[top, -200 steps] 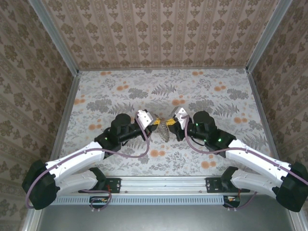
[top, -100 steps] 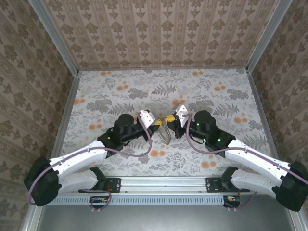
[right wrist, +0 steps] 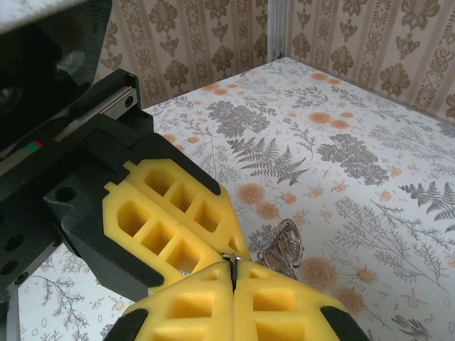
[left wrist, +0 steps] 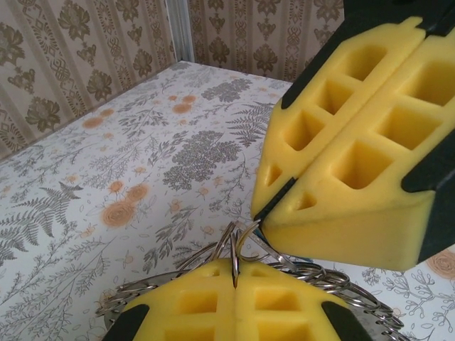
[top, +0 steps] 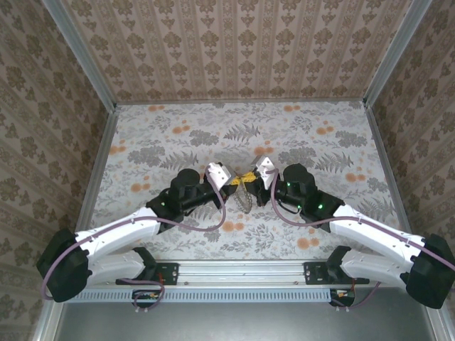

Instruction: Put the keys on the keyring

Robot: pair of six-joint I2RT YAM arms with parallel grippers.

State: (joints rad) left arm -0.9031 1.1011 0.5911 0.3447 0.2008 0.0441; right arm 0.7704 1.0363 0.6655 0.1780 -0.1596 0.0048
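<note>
The keys (top: 247, 199) are a dull grey metal bunch hanging between the two grippers above the table's middle. My left gripper (top: 233, 182) is shut, and in the left wrist view its yellow fingers (left wrist: 234, 266) pinch a thin wire keyring (left wrist: 234, 245) at the top of the bunch (left wrist: 355, 284). My right gripper (top: 254, 179) meets it tip to tip. It is also shut (right wrist: 233, 268), clamping a thin metal piece of the same bunch. Part of the keys (right wrist: 286, 245) hangs just past its fingers. The left gripper's fingertips (right wrist: 170, 220) sit directly against the right's.
The floral tabletop (top: 213, 135) lies open behind and beside the grippers. Patterned walls with metal corner posts (top: 106, 99) close in the left, right and far sides. Both arm bases (top: 242, 273) stand at the near edge.
The two grippers have closed in on each other until their tips touch. The key bunch, which was swinging between them, now hangs lower under the meeting point.
</note>
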